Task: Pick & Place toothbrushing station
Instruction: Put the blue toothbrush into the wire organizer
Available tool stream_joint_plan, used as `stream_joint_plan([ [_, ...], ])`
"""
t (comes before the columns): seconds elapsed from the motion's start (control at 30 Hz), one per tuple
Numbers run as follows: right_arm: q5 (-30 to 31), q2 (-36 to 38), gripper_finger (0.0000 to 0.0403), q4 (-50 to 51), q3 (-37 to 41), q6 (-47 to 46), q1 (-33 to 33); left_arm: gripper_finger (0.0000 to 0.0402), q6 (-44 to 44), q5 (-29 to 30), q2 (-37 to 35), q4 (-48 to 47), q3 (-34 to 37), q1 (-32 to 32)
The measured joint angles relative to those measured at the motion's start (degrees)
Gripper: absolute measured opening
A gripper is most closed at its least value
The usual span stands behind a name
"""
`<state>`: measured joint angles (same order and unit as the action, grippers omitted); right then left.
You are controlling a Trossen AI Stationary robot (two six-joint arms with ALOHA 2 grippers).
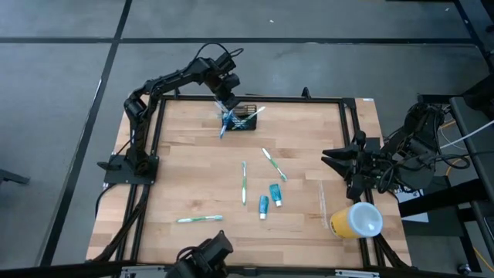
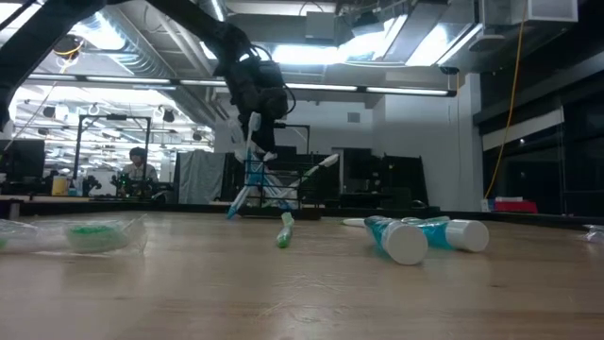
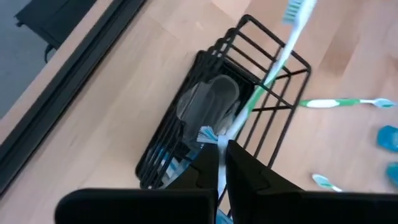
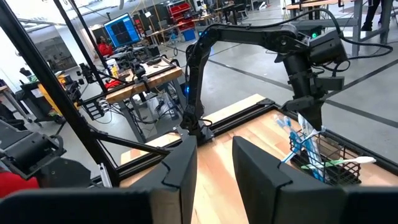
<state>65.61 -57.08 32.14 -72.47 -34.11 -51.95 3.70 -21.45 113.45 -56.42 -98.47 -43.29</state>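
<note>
Two arms: my left gripper [image 1: 224, 99] is clamped on a toothbrush [image 3: 261, 87] directly above the holder [image 1: 245, 119], mid-insertion, so next I must lower and release, while my right gripper [image 1: 333, 159] waits open far from the holder.

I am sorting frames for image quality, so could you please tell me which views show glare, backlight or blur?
Low view: bright ceiling lights backlight the left gripper, and the near toothpaste tubes look soft. Left wrist view: the black wire holder is fairly sharp. High view: even light, no glare on the table.
</note>
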Motion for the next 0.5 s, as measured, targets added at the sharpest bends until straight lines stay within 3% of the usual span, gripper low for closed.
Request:
stream_joint_plan([
  [0.4,0.0,0.02,0.0104,-0.02,-0.01,-0.06,0.01,0.0004,1.48,2.26,0.02,1.46,-0.52,-0.31],
  [0.5,0.32,0.0,0.0104,0.04,0.01,-0.04,0.0,0.0004,2.06,5.73,-0.02,2.31,-0.91,-0.26],
])
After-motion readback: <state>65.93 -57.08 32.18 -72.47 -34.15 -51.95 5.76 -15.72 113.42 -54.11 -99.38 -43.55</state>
